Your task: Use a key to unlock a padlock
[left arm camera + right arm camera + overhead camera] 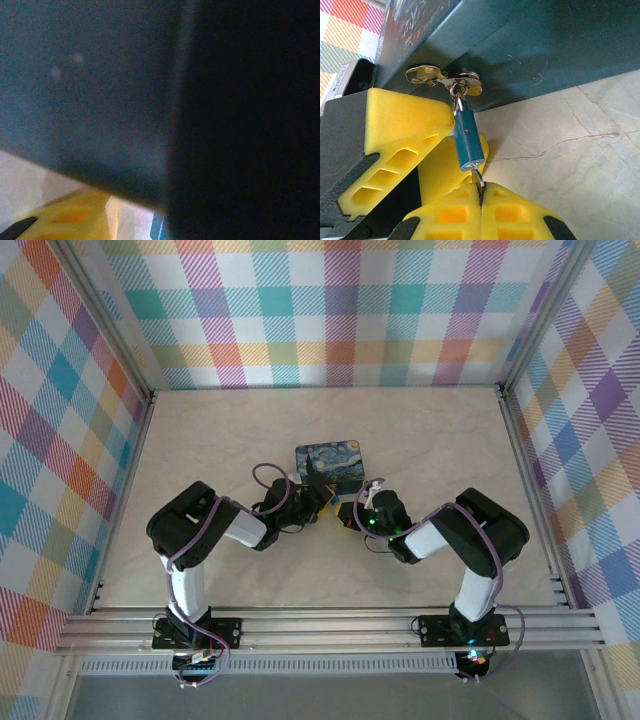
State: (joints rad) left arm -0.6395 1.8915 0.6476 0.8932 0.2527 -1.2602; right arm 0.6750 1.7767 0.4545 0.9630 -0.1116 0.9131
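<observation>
Blue padlock, shackle toward tin, keyhole toward key

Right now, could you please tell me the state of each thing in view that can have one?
tin, lid shut.
padlock, hung on the tin, shackle looks closed.
key, inserted in the padlock's base.
right gripper, shut on the key.
left gripper, at the padlock; grip unclear.
</observation>
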